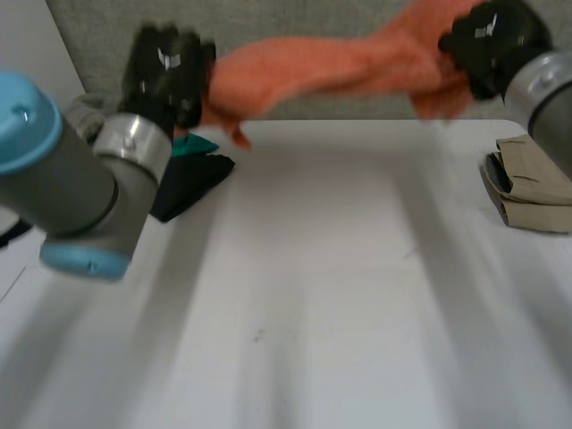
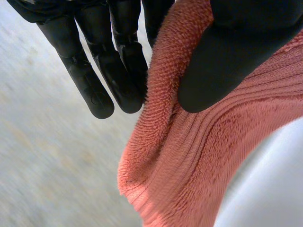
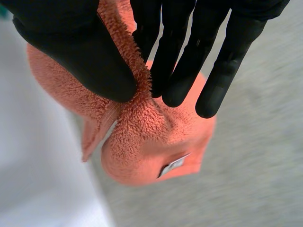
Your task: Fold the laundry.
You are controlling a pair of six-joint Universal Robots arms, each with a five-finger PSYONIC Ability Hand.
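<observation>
Spreading step: left hand and right hand each pinch one end of the orange towel, stretched across frame top. Next move, probably: lay it flat on the worktop.

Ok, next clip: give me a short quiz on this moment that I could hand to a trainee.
1. Which robot hand or hands pinch the orange towel?
2. True or false: the towel lies flat on the white table.
3. What rests on the table beside the right arm? A) a folded beige cloth B) a blue bowl C) a shoe

Key:
1. Both: the left robot hand pinches one end, the right robot hand the other.
2. False: it hangs stretched between them, in the air.
3. A.
</observation>
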